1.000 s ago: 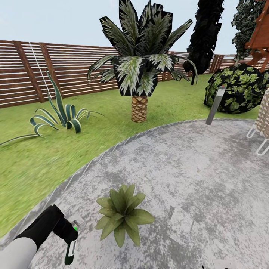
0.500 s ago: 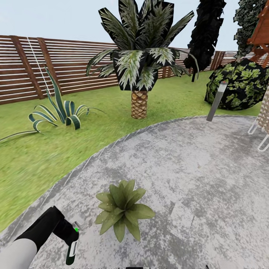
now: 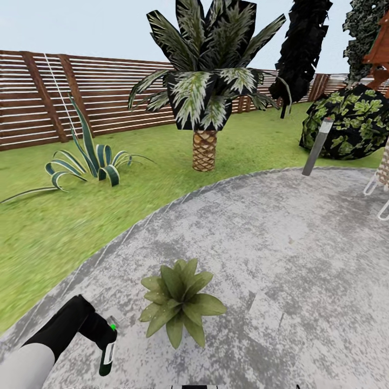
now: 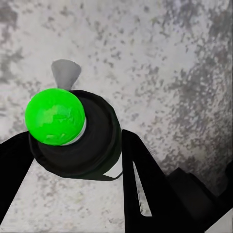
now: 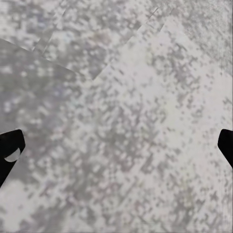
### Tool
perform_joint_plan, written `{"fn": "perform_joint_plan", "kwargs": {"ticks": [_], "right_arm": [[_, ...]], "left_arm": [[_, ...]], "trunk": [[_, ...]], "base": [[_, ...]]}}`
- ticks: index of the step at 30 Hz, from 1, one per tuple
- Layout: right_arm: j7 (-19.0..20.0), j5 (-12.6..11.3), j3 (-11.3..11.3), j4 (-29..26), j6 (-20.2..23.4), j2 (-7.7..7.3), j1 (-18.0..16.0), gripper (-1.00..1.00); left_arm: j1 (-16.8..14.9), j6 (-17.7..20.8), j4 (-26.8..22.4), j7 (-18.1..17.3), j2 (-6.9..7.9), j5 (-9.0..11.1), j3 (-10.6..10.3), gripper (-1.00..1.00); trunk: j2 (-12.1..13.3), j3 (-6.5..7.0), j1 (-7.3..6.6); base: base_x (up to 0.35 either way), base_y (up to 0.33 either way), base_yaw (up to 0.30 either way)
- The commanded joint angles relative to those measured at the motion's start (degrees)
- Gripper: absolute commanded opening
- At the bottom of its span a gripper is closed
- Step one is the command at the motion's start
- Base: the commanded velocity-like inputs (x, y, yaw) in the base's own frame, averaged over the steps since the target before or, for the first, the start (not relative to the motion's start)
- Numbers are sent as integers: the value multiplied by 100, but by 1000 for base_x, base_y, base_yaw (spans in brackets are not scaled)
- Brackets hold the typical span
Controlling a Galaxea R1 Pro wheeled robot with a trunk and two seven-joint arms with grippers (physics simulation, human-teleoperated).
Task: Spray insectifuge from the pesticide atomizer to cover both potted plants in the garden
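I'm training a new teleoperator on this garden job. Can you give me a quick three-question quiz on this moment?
1. True or false: the left gripper is clamped on the pesticide atomizer.
2. What does the potted plant stand on? A) lawn B) paved patio C) a chair
3. Fill in: the right gripper's fingertips stand far apart, so that gripper is ____.

Key
1. True: in the left wrist view the two dark fingers sit against either side of the bottle.
2. B: the patio, beside the held bottle.
3. Open, with nothing but paving between them.
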Motion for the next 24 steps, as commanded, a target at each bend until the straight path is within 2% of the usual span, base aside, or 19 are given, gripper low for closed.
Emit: {"fn": "perform_joint_plan", "kwargs": {"ticks": [1,10,15,21,23,24], "right_arm": [[-13,60,-35,6,-19,2,-4,100],[-14,60,-35,9,-19,3,-4,100],[-18,60,-35,10,-19,5,-4,100],[-15,60,-35,10,-19,6,-4,100],[-13,60,-35,8,-19,4,-4,100],[-15,60,-35,5,-19,3,-1,100]], "left_arm": [[0,50,-45,-32,8,-10,-17,-100],[45,35,-114,-18,15,-12,-9,-100],[-32,68,-123,-15,40,-14,-8,-100],[-442,110,-107,-62,84,-50,-45,-100],[-534,192,-97,-260,71,-85,-77,-100],[-546,210,-99,-419,60,-184,-81,-100]], "trunk": [[-2,-5,-1],[-2,-5,-1],[-2,-5,-1],[-2,-5,-1],[-2,-5,-1],[-2,-5,-1]], "base": [[0,0,245],[-8,-206,48],[-228,-152,54],[-52,-11,141],[-2,0,12],[-1,0,4]]}}
